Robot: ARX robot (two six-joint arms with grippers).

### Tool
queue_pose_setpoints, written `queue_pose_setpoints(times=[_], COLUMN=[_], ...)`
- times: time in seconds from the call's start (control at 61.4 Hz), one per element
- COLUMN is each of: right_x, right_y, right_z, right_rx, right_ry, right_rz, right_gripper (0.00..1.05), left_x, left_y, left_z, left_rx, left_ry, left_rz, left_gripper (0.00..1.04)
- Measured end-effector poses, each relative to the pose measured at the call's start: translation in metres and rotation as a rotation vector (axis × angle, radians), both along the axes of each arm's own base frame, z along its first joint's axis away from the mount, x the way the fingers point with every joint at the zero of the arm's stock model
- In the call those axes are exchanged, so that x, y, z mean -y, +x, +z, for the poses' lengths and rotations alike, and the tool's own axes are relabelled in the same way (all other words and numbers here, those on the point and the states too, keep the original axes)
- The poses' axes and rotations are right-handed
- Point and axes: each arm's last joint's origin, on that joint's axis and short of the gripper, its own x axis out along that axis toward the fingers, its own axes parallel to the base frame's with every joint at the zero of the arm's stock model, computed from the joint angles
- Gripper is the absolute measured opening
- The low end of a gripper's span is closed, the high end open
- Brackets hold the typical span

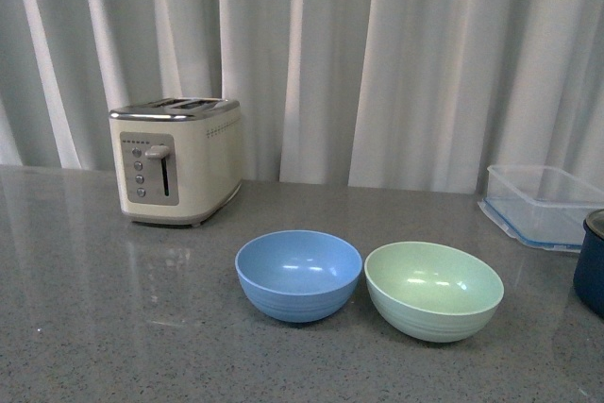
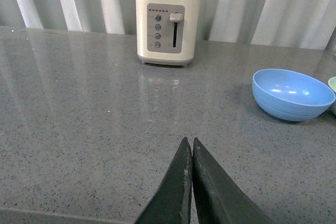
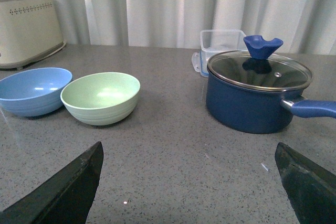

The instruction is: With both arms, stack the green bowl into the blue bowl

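Two bowls sit side by side on the grey counter (image 1: 94,327), mid-front. The blue bowl (image 1: 298,276) is on the left and the green bowl (image 1: 433,290) on the right. Both are upright & empty, not stacked yet. Rims are just beside each other; can't tell if they actually touch.

A cream 2-slot toaster (image 1: 176,159) stands behind & left of the blue bowl, apart from it, w/ lever & buttons facing fwd. At far right, near the back, is a clear container (image 1: 538,203) w/ a blue rim. In front of it is a navy pot (image 1: 592,276), cut off by the frame edge in the front view.

R wrist view shows the pot whole. It has a glass lid (image 3: 260,71) w/ a blue knob (image 3: 262,45), and a blue handle sticks out sideways. The container is just behind the pot, and the pot is well apart from the green bowl. A white curtain (image 1: 377,44) hangs behind everything.

L pincer (image 2: 188,141): fingers pressed together tip to tip, nothing between them. It points across bare counter, w/ the toaster ahead and the blue bowl off to one side, well apart.

R pincer (image 3: 189,146): fingers spread wide, gripping nothing. Only bare counter lies between them. The green bowl is ahead toward one finger and the pot toward the other, neither touched.
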Motion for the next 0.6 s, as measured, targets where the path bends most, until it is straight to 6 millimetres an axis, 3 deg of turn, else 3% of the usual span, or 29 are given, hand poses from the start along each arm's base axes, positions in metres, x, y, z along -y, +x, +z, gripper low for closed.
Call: queue_pose_setpoints(times=[0.603], right_x=[0.0], right_y=[0.0], right_z=[0.0], right_rx=[0.0], right_ry=[0.0], right_rz=[0.0], right_gripper=[0.95], left_x=[0.0], left_y=[-0.016], left_z=[0.0], left_rx=[0.001], left_ry=[0.0], left_rz=[0.0], left_gripper=[0.04])
